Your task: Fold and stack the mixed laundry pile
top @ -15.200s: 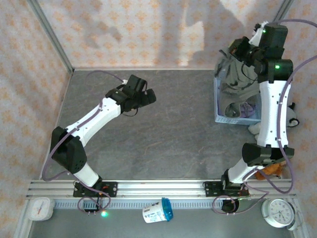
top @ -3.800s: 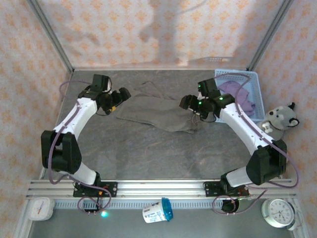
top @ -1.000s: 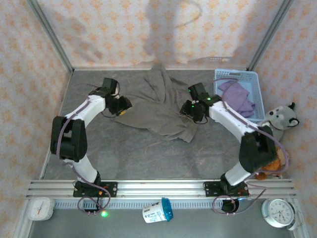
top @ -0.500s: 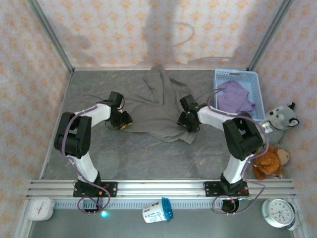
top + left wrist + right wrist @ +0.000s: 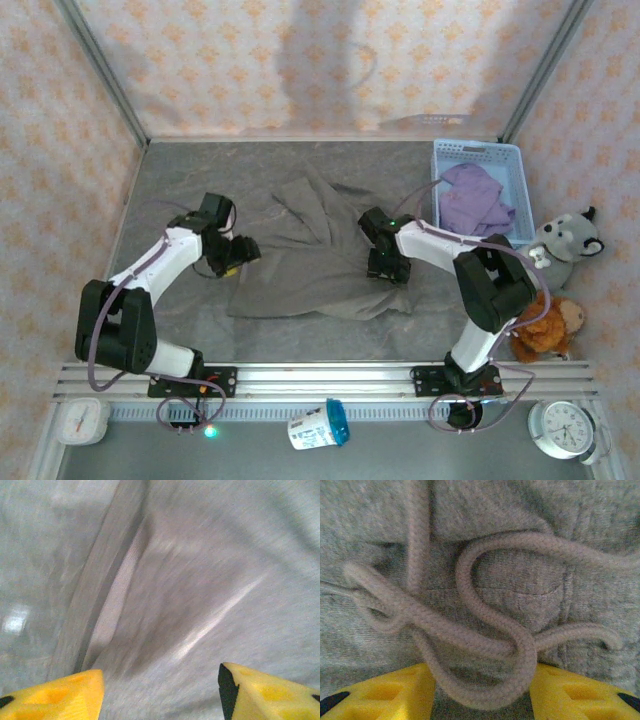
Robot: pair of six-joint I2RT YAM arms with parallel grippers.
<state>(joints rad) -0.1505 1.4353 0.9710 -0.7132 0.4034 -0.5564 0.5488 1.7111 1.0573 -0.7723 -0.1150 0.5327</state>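
The olive-grey garment (image 5: 310, 262) lies flat midway between the desk's (image 5: 180, 170) side edges. The left pincer (image 5: 236, 252) gapes empty over it. The right pincer (image 5: 388, 268), parted, straddles its drawstring (image 5: 487, 642) unclamped.

Blue basket (image 5: 480, 149) far right; wolf toy (image 5: 567, 238), brown bear (image 5: 545, 325) beside it.

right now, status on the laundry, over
Jaws open on left gripper and right gripper, low over olive-grey garment, spread, wrinkled. Lavender T-shirt in basket. Drawstring loop lies between right jaws.
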